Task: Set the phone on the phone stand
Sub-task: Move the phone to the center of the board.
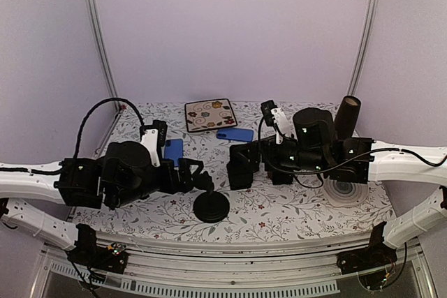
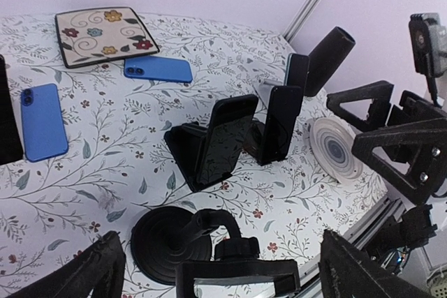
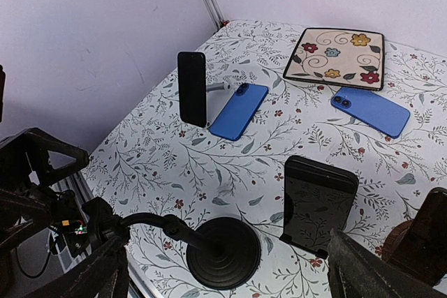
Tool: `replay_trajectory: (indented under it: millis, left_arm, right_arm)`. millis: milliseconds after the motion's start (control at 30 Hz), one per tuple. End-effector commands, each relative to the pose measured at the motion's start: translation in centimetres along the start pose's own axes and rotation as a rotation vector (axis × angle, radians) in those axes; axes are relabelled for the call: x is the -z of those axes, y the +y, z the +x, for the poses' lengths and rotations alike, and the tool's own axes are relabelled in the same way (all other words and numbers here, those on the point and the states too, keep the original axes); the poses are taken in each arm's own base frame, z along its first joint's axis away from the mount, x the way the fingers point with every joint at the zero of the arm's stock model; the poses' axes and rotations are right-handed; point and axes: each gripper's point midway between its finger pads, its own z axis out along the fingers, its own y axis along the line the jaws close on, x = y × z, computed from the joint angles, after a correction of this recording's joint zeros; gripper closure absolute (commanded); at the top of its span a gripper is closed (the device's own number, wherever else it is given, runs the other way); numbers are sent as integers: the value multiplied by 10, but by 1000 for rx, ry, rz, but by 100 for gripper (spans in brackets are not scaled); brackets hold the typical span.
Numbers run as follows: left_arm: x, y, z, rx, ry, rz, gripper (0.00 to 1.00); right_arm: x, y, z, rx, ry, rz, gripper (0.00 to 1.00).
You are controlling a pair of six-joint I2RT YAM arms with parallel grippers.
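**Both jaws spread wide, black phone leaning on its wedge stand**

Clutter first, top view, on the floral table: patterned tile at 12 o'clock, dark cylinder at 2, striped disc at 4. Two blue phones lie flat, one just below the tile, the other at 10 beside your left arm.

The gooseneck stand is what's in your way. Its round base and clamp head sit below and just ahead of your left gripper. I can't tell whether the clamp holds anything.

The left jaws are fully apart and grip nothing. The right gripper is also wide apart and empty.

The black phone is at 3 o'clock from your left jaws and clear of them. From the right jaws it's at 6 o'clock, near but not touching.

Holders: the wedge stand carries that black phone, tilted back. A second dark stand just beside it props another dark phone. A third black phone stands upright next to a blue one.
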Motion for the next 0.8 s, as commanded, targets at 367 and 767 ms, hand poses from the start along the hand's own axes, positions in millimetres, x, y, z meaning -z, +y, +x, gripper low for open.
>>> replay_trajectory:
  millis: [367,767]
  left_arm:
    - [-63,44,-58,-105,72,-203,3]
    - [-148,110,-73,-153,139,-352,3]
  right_arm:
    - [10,-3,-10,-3,-28,34,1]
    - [44,-11,-33,-21,-115,72,1]
